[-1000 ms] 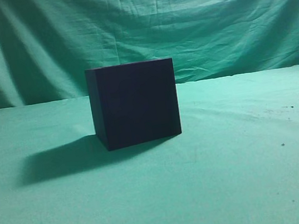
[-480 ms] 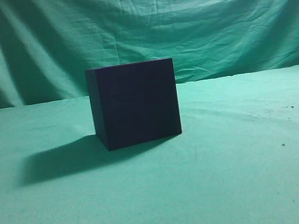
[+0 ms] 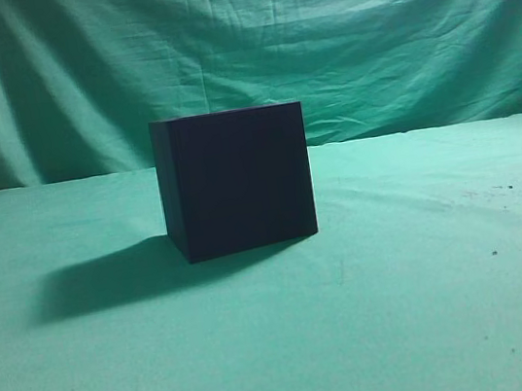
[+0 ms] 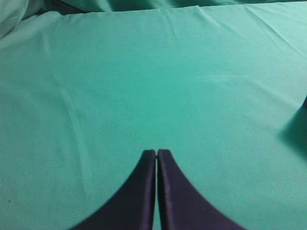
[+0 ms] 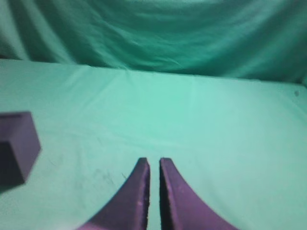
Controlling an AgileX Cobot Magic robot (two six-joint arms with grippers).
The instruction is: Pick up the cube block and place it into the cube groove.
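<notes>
Nearest to us, in the left wrist view, the left gripper [image 4: 156, 153] hangs over bare green cloth with its jaws pressed together and nothing between them. In the right wrist view the right gripper [image 5: 153, 163] is much the same: jaws drawn in to a hairline slit, empty, held above the worktop [image 3: 406, 311]. Neither arm shows in the exterior view, so we judge both to be parked short of the work.

Further out, the cube groove [image 3: 234, 180] stands alone near the middle of the worktop, upright and square, throwing a shadow [image 3: 106, 278] to its left. From this low angle we cannot see its top or inside. At the left edge of the right wrist view sits a dark box with a paler purple upper face [image 5: 17, 146], cut off by the frame. We take it for the same box but cannot be sure.

The cube block we cannot place with any certainty. It may be hidden behind the box, lie inside it, or be outside every view.

Compared with the exterior views of the last second, nothing has changed: the box, its shadow and the creases in the cloth all match. We read that as a pause, either before the pick begins or after the block has gone in. The pictures do not settle which.

Farthest back hangs the wrinkled green backdrop [image 3: 364, 32].
</notes>
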